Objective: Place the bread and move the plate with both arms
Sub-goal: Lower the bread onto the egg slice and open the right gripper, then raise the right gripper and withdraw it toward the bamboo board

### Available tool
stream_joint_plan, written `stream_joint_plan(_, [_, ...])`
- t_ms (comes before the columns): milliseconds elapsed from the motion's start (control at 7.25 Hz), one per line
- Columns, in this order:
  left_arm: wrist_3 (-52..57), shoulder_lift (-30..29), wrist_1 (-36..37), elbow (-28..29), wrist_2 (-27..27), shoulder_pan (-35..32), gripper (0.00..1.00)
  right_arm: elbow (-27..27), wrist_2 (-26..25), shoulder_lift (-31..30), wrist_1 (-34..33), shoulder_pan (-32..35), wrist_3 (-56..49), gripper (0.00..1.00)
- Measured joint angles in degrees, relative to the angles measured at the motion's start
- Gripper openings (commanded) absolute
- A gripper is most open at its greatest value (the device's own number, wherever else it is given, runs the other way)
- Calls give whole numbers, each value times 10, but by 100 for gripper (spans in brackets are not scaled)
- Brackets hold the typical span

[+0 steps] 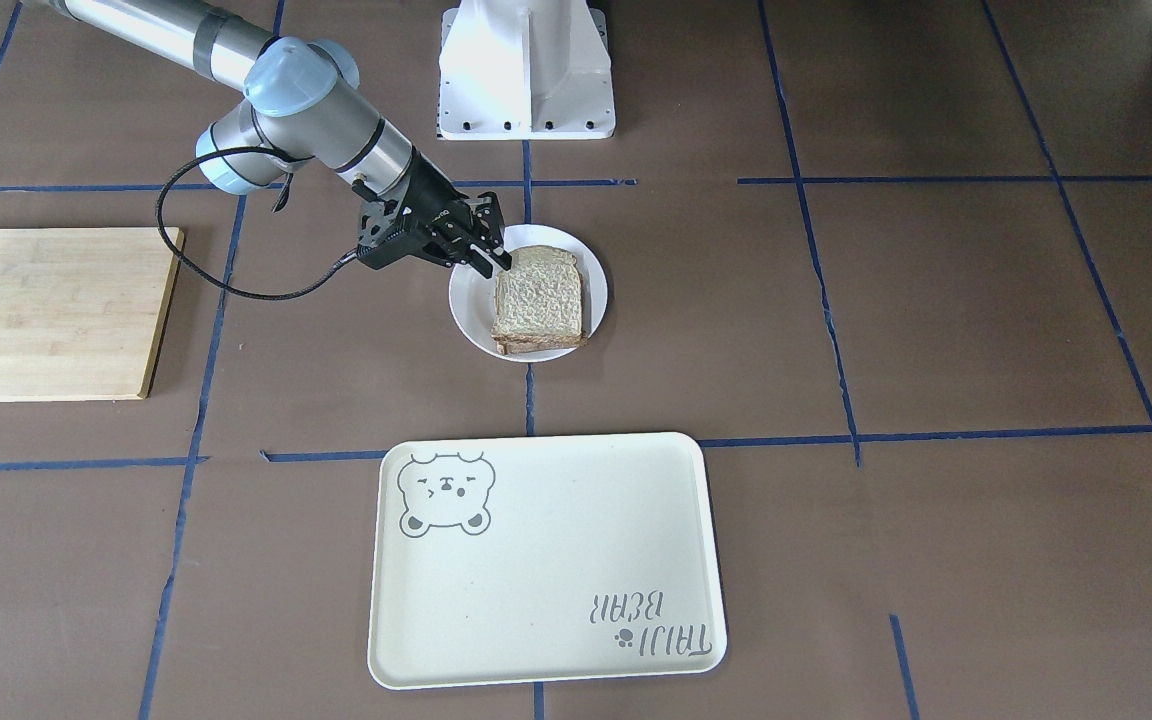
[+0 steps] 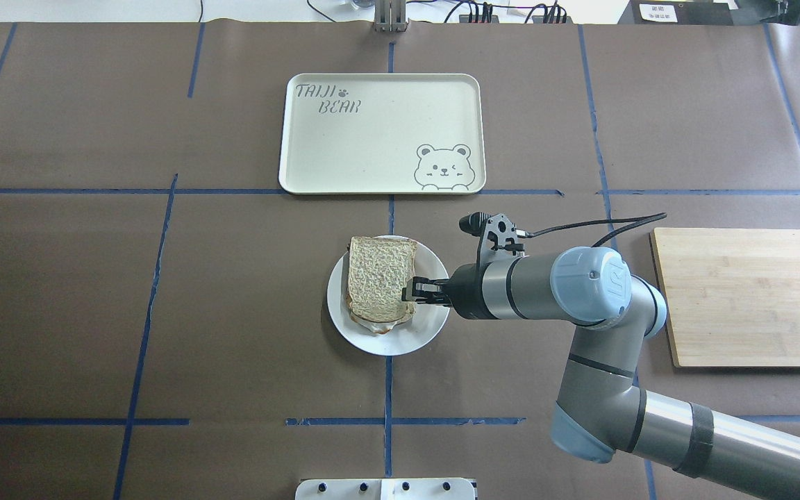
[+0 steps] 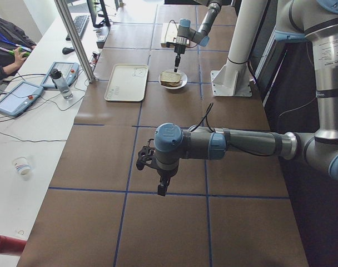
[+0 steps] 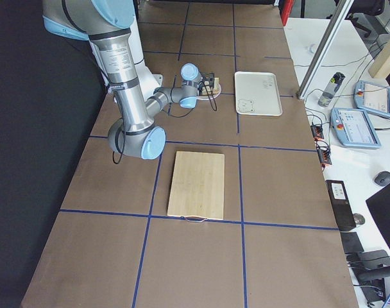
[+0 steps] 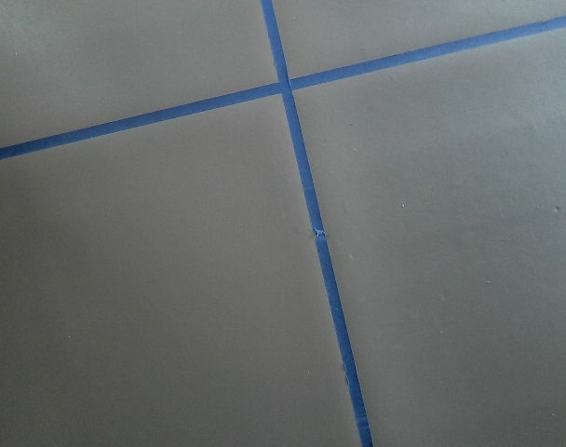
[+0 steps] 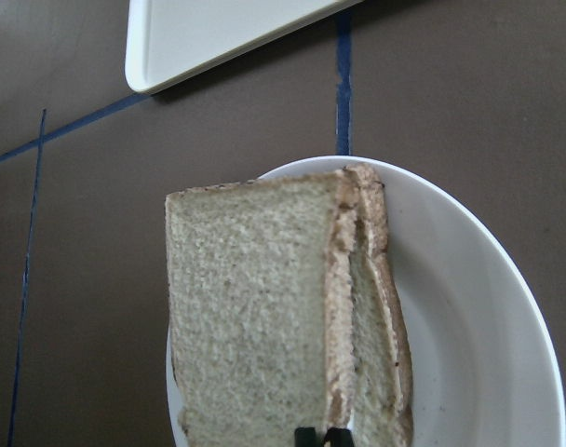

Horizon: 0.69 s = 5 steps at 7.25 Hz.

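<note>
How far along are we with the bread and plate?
Done, apparently: the bread lies on another slice on the white plate. In hand: the right tool is opening, letting go of the bread's edge. Left: moving the plate; it sits on the table, apart from the bear tray, and the left tool hangs over bare table far from it.

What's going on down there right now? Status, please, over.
Right hand opening at bread edge, above plate. Left hand far off, empty, open or shut unclear. Second slice under bread; tray beyond.
</note>
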Motion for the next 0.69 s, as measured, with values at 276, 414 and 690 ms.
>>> stream_joint_plan(276, [0, -1, -1, -1, 0, 0, 100, 18, 47, 2, -78, 38, -37, 100])
stream_joint_plan(414, [0, -1, -4, -1, 0, 0, 100, 27, 94, 0, -126, 76, -57, 100])
stream_joint_plan(690, [-2, -3, -55, 4, 2, 1, 100, 45, 173, -2, -249, 160, -160, 100])
